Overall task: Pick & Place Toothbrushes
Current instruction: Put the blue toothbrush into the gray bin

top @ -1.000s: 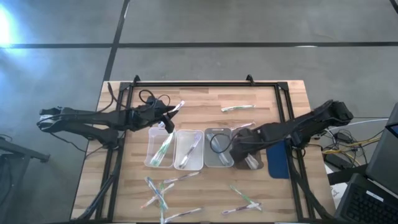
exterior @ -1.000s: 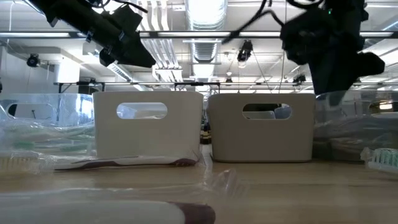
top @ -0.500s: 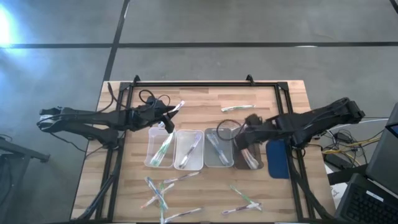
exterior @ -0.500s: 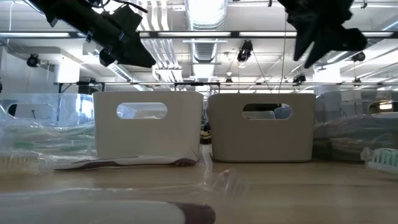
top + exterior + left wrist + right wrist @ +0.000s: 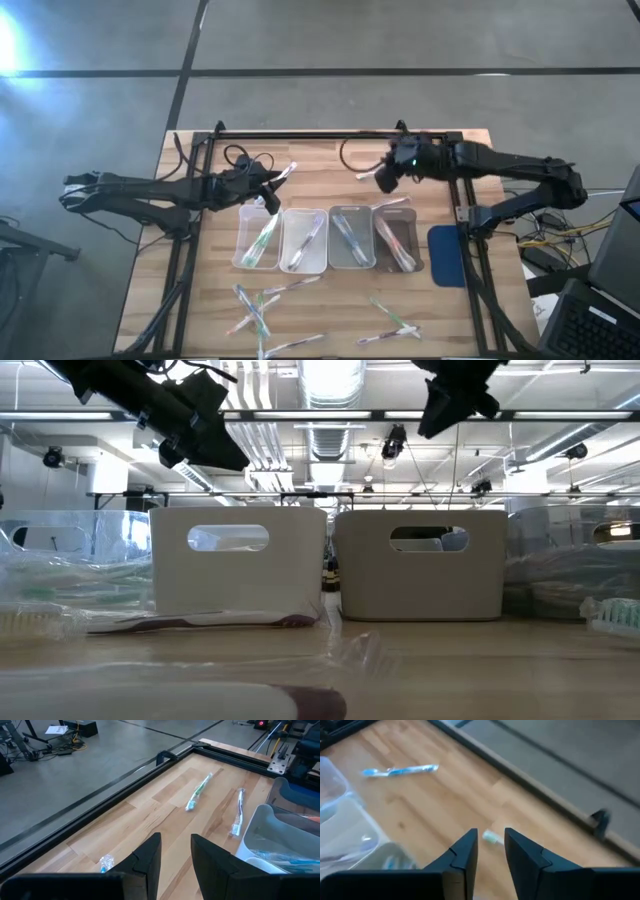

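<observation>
Four trays (image 5: 303,240) stand in a row mid-table, each with toothbrushes inside. More toothbrushes lie flat on the wood: a green one (image 5: 380,173) at the far middle, a red-pink one (image 5: 393,203) by the rightmost tray, and several near the front edge (image 5: 255,305). High above the table, my right gripper (image 5: 383,180) hangs over the green one's end (image 5: 492,837), open, with nothing between its fingers. My left gripper (image 5: 268,186) hovers at the far left of the trays, also open and holding nothing, next to a blue-accented toothbrush (image 5: 284,174).
A black frame (image 5: 330,134) runs along the far edge and down both sides of the table. A dark blue flat object (image 5: 446,255) lies right of the trays. More wrapped toothbrushes lie at the front right (image 5: 392,322). Bare wood shows between the trays and the far rail.
My right gripper has risen from low over the right-hand trays and swung toward the far edge, turning as it went. It now hangs over the green toothbrush at the far middle. The rightmost two trays and the toothbrushes in them are uncovered.
</observation>
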Robot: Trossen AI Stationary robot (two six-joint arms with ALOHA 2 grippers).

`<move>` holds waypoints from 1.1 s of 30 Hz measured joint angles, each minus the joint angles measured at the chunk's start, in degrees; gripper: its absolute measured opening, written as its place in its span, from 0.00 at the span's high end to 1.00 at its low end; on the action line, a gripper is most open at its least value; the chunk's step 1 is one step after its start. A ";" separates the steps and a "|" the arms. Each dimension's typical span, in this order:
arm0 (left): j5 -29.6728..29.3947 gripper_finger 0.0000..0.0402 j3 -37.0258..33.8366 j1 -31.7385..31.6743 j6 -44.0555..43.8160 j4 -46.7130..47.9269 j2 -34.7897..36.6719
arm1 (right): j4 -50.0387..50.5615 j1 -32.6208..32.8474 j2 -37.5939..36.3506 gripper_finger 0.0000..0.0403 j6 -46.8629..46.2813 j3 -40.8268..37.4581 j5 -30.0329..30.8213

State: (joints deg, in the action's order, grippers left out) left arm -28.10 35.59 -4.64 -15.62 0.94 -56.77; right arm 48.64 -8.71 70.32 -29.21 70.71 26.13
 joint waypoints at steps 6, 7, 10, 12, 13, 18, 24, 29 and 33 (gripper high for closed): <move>0.00 0.73 0.00 0.00 0.00 -0.76 -0.02 | 0.31 -3.85 -0.11 0.83 10.91 4.51 0.01; -0.02 0.73 0.00 0.00 0.01 -0.82 -0.02 | 0.36 -4.19 -0.11 0.84 13.12 5.15 0.00; -0.02 0.73 0.00 0.00 0.74 -0.15 -0.02 | 0.29 -4.99 -0.13 0.86 21.91 7.10 0.00; 0.02 0.73 0.00 0.00 1.44 0.88 0.04 | -0.19 -5.11 -0.09 0.88 27.71 8.08 0.02; 0.20 0.73 0.00 0.00 2.11 1.43 0.18 | -0.55 -5.24 -0.09 0.89 30.44 8.49 0.04; 2.39 0.73 2.04 -0.01 6.00 9.75 0.68 | -4.07 -5.75 -0.08 0.91 36.40 8.79 0.02; 2.32 0.74 7.51 -2.37 -0.92 23.15 0.14 | -4.72 -7.72 0.44 0.92 41.01 8.55 0.07; 2.32 0.75 12.09 -7.20 -0.83 28.92 -1.84 | -4.48 -12.30 0.39 0.88 41.40 8.18 0.07; 3.11 0.75 15.67 -11.65 0.26 33.40 -4.56 | -4.48 -16.50 0.68 0.85 41.23 7.71 0.00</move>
State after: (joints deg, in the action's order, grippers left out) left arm -24.98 51.27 -16.29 -15.36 34.34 -61.33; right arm 44.16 -25.20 71.01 12.02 78.42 26.12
